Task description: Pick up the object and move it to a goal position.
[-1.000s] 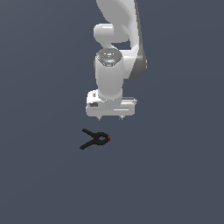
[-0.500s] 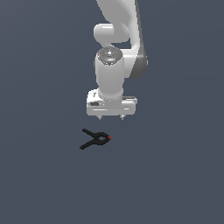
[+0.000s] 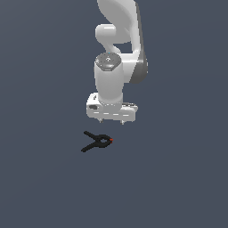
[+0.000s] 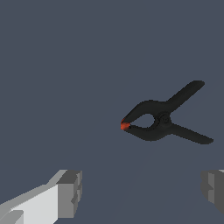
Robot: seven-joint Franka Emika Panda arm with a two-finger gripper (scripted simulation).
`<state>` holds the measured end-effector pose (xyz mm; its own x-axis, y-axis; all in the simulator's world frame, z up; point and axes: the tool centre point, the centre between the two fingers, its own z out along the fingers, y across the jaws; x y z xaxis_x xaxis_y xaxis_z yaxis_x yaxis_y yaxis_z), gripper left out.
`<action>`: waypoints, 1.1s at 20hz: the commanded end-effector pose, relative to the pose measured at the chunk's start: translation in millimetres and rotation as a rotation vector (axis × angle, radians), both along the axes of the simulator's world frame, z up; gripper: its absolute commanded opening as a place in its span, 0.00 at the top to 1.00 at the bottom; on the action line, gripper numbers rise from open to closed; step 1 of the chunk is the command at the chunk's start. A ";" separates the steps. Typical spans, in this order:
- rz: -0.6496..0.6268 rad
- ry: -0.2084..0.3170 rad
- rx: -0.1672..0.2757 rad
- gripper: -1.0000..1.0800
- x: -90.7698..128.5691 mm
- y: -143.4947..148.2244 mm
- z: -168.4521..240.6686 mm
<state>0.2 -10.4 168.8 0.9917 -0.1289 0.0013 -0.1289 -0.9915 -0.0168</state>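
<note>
The black clamp [image 3: 99, 142] lies flat, red tip toward the exterior view's right.

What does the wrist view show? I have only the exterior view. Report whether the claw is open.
Observer: The claw is open; its grey fingers stand wide apart with nothing between them.
Operator: Place the clamp against those fingers.
Observer: The small black spring clamp lies apart from both fingers, not in the gap between them.
Operator: Describe its middle.
Observer: A round pivot joins its two halves, between the closed jaw loop and the splayed handles.
</note>
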 end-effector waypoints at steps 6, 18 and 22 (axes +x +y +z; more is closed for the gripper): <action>-0.211 0.008 0.007 0.04 4.9 -10.3 -15.5; -0.590 0.020 0.010 0.04 12.7 -30.1 -43.0; -0.715 0.022 0.009 0.04 14.9 -37.0 -52.0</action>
<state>14.2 -44.7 120.2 0.6996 -0.7142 -0.0218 -0.7145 -0.6994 -0.0159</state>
